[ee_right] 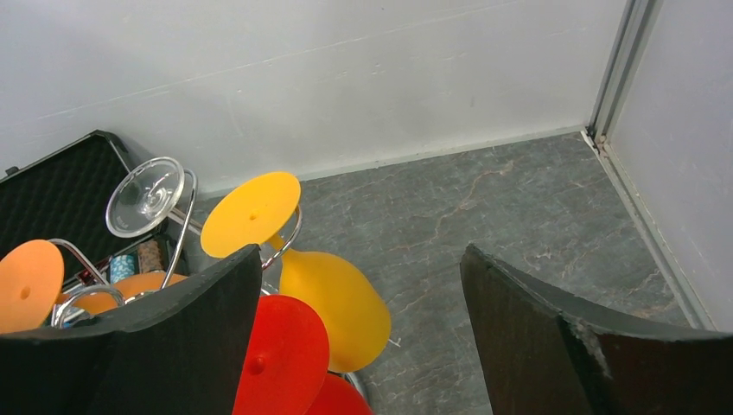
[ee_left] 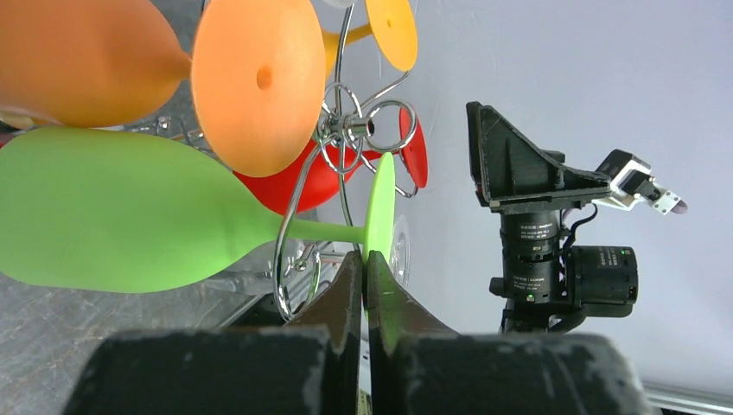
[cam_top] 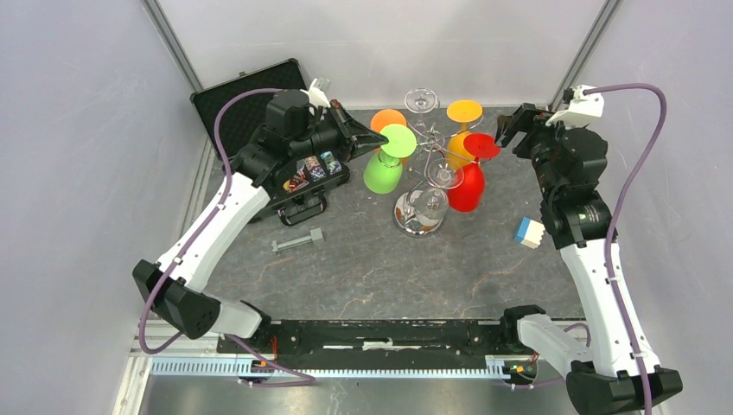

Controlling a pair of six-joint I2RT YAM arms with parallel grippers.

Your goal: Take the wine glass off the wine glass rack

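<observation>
You have the left end effector (cam_top: 379,138) clenched on the edge of the round foot of the green wine glass (cam_top: 383,171). In the left wrist view the two fingers (ee_left: 346,290) press together on that foot at lower centre. The stem passes through a wire loop of the rack (ee_left: 291,251), so the glass hangs on it, just left of the rack's post in the top view. Its bowl (ee_left: 130,225) is cut off by the left edge of the frame, and the rack's base is hidden there. From above, the base (cam_top: 421,218) sits mid-table, blurred by reflections and by a clear glass (cam_top: 422,99) that is hard to separate from the chrome. The orange glass (cam_top: 388,118), yellow glass (cam_top: 464,111) and red glass (cam_top: 467,186) crowd around the post. Your right end effector (cam_top: 512,130) is released, fingers spread wide, just right of the red glass's foot. In its wrist view the left finger (ee_right: 164,346) covers part of the red glass (ee_right: 281,354), which the bottom edge also cuts off. On the table (cam_top: 372,277), a black case (cam_top: 246,93) lies upper left, half behind the left arm.
</observation>
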